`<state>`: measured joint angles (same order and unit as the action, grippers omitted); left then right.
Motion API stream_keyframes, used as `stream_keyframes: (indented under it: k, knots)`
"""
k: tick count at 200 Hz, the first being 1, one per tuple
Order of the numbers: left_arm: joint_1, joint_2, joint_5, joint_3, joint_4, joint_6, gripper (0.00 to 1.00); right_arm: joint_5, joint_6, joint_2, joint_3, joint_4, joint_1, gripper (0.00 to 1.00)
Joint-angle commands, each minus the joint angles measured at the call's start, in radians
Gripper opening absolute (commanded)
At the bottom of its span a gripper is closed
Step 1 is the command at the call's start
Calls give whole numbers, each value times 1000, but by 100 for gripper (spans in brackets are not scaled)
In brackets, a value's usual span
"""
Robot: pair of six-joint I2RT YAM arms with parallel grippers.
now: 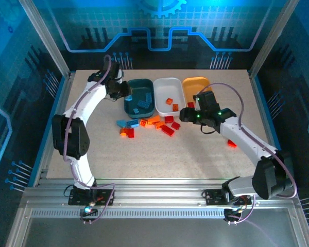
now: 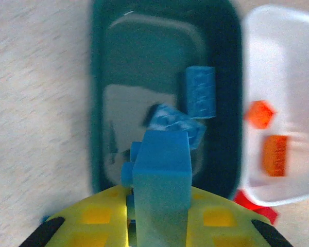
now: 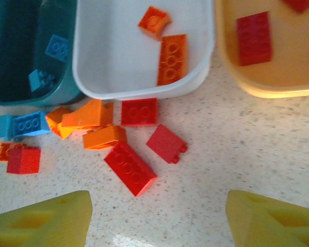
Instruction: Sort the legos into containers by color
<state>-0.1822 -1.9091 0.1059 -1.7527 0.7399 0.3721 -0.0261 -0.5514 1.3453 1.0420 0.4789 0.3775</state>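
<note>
A blue brick, pinched in the left claw over the teal tub, apparently needed only releasing; the right claw gaped empty.

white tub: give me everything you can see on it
The white tub is a shallow rounded-rectangular tray, glossy plastic by the look. It sits upright on the table, in the middle of the row between the teal tub and the yellow tub. Two orange bricks lie inside. A red brick lies just outside its near wall, seemingly touching.
</note>
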Motion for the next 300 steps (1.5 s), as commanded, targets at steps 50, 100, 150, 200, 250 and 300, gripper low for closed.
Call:
stream_keyframes:
  k: [50,100,150,200,250,300]
  knots:
    - [-82,-219,61,-117,-102,86,24,-105,-158,-225,-152,226,-304,74]
    - [-91,-217,85,-78,-164,51,67,-67,-223,-299,-257,297,-517,78]
    - [-100,-52,192,52,-310,62,99,-121,-275,-221,-286,340,-638,87]
    - [-103,227,274,317,-473,166,99,45,-285,-17,-277,184,-696,85]
    - [-103,383,307,505,-438,169,99,94,-300,131,-194,76,-697,83]
    - [-103,489,297,576,-370,140,99,54,-237,252,-69,67,-680,79]
